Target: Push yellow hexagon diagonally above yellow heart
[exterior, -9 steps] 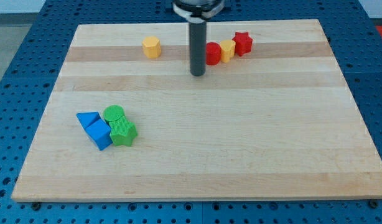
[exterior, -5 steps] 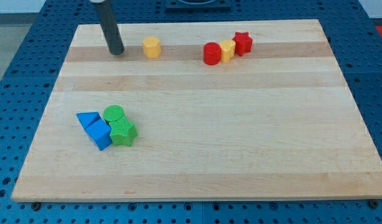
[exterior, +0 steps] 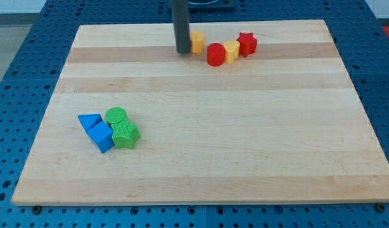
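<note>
The yellow hexagon (exterior: 197,42) sits near the view's top, just left of a red cylinder (exterior: 215,54). The yellow heart (exterior: 231,50) lies between that red cylinder and a red star (exterior: 247,44). My tip (exterior: 182,50) touches the hexagon's left side, with the dark rod rising out of the view's top. The hexagon is up and to the left of the heart, with the red cylinder between them.
A cluster sits at the view's lower left: a blue triangle (exterior: 89,121), a blue cube (exterior: 102,137), a green cylinder (exterior: 116,116) and a green star-like block (exterior: 125,135). The wooden board (exterior: 245,139) lies on a blue perforated table (exterior: 17,50).
My tip went from the hexagon's left side rightward, and the yellow hexagon slid right with it, from the board's upper left to just beside the red cylinder. Other blocks stayed put.
</note>
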Controlling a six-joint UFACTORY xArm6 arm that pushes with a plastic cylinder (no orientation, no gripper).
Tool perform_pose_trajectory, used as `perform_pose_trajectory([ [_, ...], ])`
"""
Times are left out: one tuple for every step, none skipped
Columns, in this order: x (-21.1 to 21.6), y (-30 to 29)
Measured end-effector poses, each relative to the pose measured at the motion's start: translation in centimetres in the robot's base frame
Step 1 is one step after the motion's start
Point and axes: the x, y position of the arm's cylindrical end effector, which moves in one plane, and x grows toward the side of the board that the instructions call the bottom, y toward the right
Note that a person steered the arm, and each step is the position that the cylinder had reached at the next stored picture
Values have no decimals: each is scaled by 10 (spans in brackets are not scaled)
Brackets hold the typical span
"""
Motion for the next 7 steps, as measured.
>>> perform_pose_trajectory([
  [0, 0],
  [-8, -20],
  [-36, -17],
  [-49, -1],
  [-43, 23],
  [-32, 38],
  [-32, 38],
])
